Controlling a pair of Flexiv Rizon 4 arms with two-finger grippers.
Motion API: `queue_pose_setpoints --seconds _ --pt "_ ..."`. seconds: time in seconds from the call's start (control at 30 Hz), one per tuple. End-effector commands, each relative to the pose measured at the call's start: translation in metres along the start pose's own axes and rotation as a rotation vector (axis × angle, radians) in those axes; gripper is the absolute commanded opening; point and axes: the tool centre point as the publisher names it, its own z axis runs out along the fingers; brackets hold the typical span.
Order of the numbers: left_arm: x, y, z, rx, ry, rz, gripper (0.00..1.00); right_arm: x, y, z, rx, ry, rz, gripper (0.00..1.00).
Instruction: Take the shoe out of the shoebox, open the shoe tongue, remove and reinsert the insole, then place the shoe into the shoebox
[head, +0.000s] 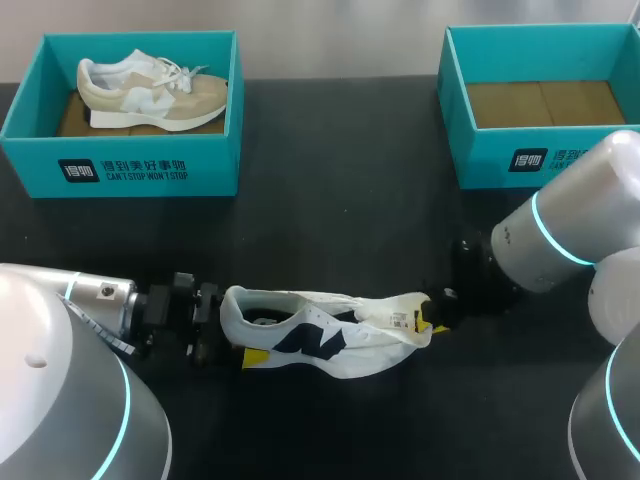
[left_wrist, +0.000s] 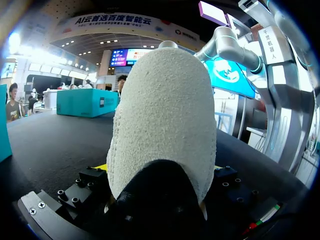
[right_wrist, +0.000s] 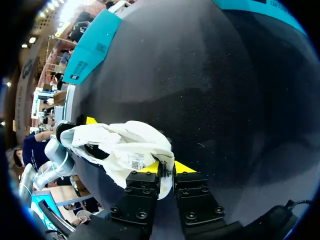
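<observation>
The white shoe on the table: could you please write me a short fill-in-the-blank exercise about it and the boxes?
1. The left gripper holds the white shoe at its ____.
2. The right gripper is shut on that shoe's ____.
3. The shoebox at the head view's left holds a second shoe, coloured ____.
Missing words: heel, tongue, beige.

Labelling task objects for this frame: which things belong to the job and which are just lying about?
In the job: white sneaker, left gripper on its heel, right gripper on its tongue; empty shoebox, likely its own.
Lying about: beige sneaker, inside the other shoebox.
</observation>
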Motion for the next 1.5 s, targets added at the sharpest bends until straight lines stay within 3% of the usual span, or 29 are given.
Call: queue_pose_setpoints --seconds 0.03,0.4,0.93,1.3,1.33,1.4,1.47,1.5 --pt "-0.001 0.005 0.000 0.000 -0.002 0.000 0.00 -0.002 -0.003 -0.008 -0.013 -0.029 0.006 0.39" --pt "-0.001 0.005 0.000 0.000 -0.002 0.000 0.00 0.022 -0.007 -0.061 -0.069 -0.144 -0.074 0.39" --pt "-0.001 0.005 0.000 0.000 -0.002 0.000 0.00 0.071 0.000 -0.123 -0.050 -0.375 -0.278 0.39" --pt "-0.001 0.005 0.000 0.000 -0.002 0.000 0.00 0.107 -0.012 -0.143 -0.033 -0.501 -0.470 0.38" --pt "-0.001 0.005 0.000 0.000 -0.002 0.000 0.00 0.110 -0.013 -0.144 -0.030 -0.513 -0.491 0.37" --pt "-0.001 0.005 0.000 0.000 -0.002 0.000 0.00 0.116 -0.014 -0.144 -0.026 -0.531 -0.535 0.23" --pt "-0.001 0.005 0.000 0.000 -0.002 0.000 0.00 0.122 -0.016 -0.144 -0.024 -0.546 -0.579 0.00" --pt "-0.001 0.005 0.000 0.000 -0.002 0.000 0.00 0.126 -0.016 -0.144 -0.023 -0.552 -0.603 0.00"
